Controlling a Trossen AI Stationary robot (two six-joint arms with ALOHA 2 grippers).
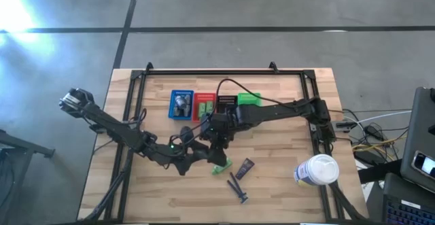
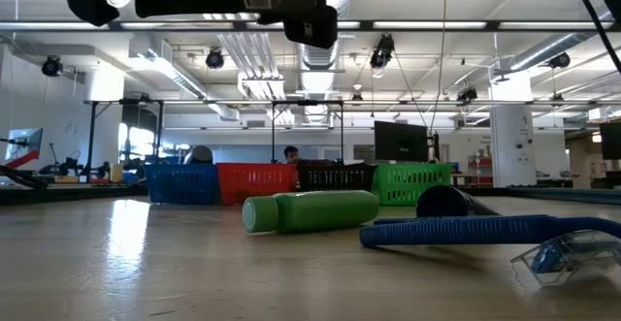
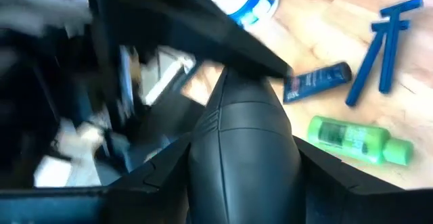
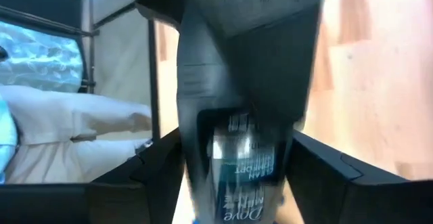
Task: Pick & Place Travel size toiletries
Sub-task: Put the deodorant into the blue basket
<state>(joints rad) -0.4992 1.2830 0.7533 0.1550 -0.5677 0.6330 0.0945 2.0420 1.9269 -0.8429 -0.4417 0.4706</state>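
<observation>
Inventory, as you'd log it:

- Right gripper [image 1: 219, 142]: over table centre, opening around a grey oval mini bottle [image 4: 237, 163] w/ printed label (seen only in the right wrist view).
- Left gripper [image 1: 204, 151]: just beside the right one, nearly touching; can't tell if its fingers are apart or closed.
- Bright green plastic tube [image 1: 219, 166]: lying flat on the wood, right below both grippers.
- Black tube [image 1: 245, 168]: flat, just beside the green one.
- Two thin dark-blue razors [image 1: 237, 187]: near the front edge, side by side.
- Row of small mesh baskets [image 1: 182, 105] (blue, red, black, green): at the back, some already holding items.
- Large white round tub [image 1: 317, 170]: right side, not yours to move.

Risk, in my judgement: arms crowd each other, so a careless swing could knock the wrists together, shake the bottle loose, or sweep the green tube toward the razors.
</observation>
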